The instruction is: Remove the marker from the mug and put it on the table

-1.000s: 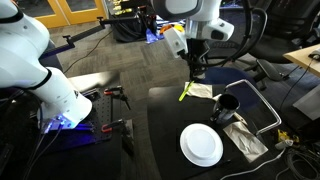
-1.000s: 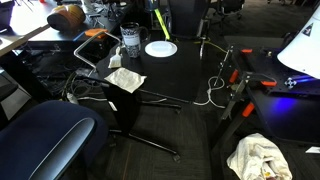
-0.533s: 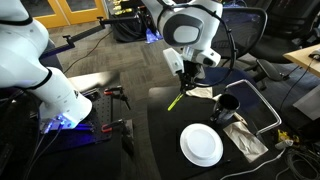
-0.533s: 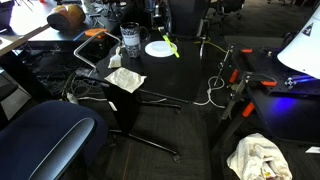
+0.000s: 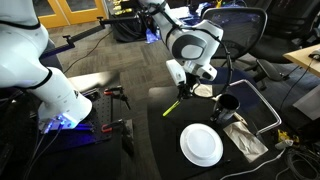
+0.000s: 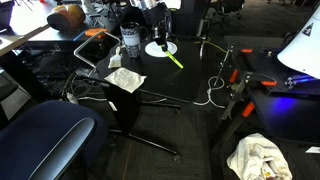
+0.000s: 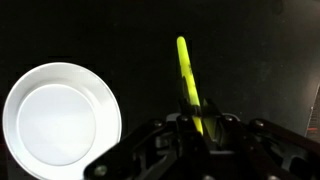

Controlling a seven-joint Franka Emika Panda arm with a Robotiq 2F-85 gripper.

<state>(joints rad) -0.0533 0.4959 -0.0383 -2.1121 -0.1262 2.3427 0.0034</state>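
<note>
My gripper [image 5: 184, 88] is opening around the yellow-green marker [image 5: 173, 103] and has it low over the black table [image 5: 160, 135], tilted, with its free end close to the top. The wrist view shows the marker [image 7: 187, 80] running out from between the fingers [image 7: 200, 125] over the dark table, next to the white plate [image 7: 60, 115]. The marker also shows in an exterior view [image 6: 173, 57]. The black mug [image 5: 227, 104] stands apart from the gripper, near the table's far side, beside the plate [image 5: 201, 145].
Crumpled paper [image 5: 243, 140] and a white napkin [image 5: 203, 91] lie near the mug. A cable [image 6: 212, 88] hangs over a table edge. Paper sits by the other edge. Chairs stand around the table.
My gripper has come down and moved away from the mug with the marker in it. The marker now hangs low over the table beside the plate.
</note>
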